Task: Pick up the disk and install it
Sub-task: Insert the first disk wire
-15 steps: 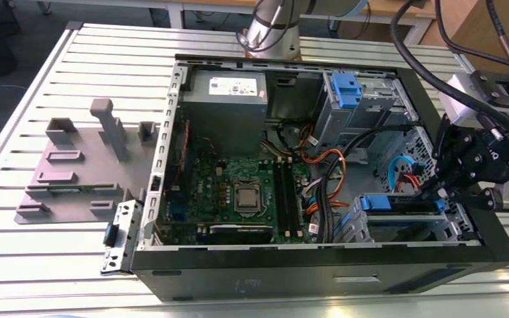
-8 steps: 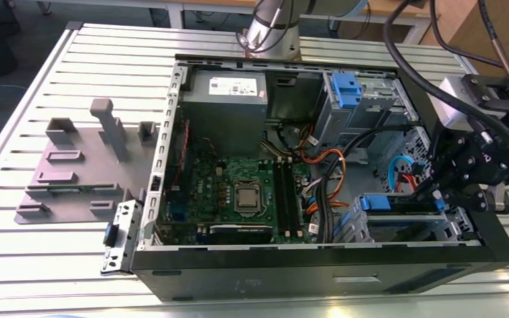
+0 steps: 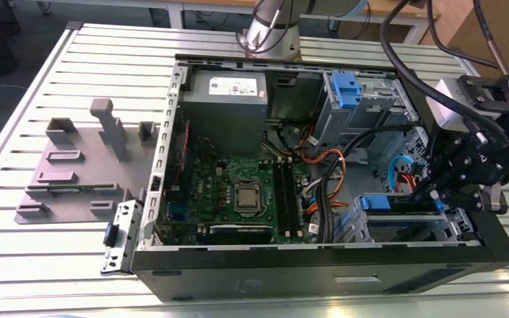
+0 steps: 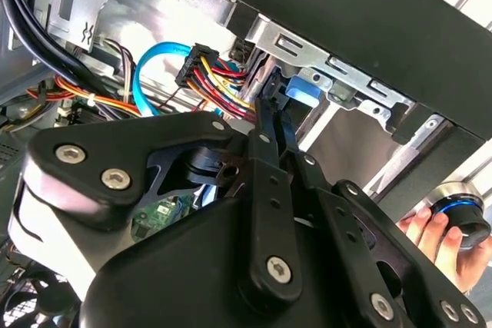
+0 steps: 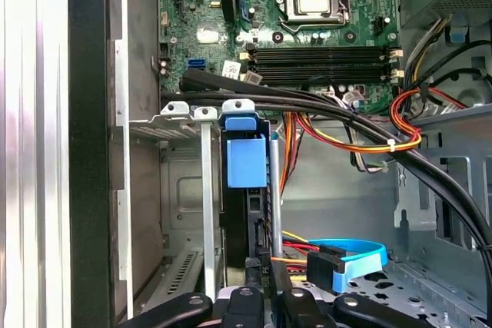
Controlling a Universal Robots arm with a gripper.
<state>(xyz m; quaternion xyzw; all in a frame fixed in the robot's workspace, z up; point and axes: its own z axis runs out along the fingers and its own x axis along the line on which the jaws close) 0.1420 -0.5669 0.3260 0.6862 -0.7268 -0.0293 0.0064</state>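
Note:
The disk (image 3: 397, 204), with its blue plastic bracket, sits in the metal drive cage (image 3: 413, 228) at the front corner of the open computer case (image 3: 325, 268), on the exterior view's right. In the first wrist view the disk (image 5: 246, 160) stands edge-on in the cage slot. My gripper (image 3: 440, 193) is at the disk's outer end. Its black fingers (image 4: 265, 132) lie close together, shut, with their tips (image 5: 269, 263) against the end of the disk (image 4: 301, 90) and a thin part of it between them.
Black, orange, red and blue cables (image 5: 346, 140) run close beside the cage. A second blue-bracketed bay (image 3: 347, 87) sits at the case's back. A grey fixture (image 3: 77, 169) and a small metal part with a blue latch (image 3: 117, 238) lie on the slatted table. A hand (image 4: 430, 232) holds a round knob.

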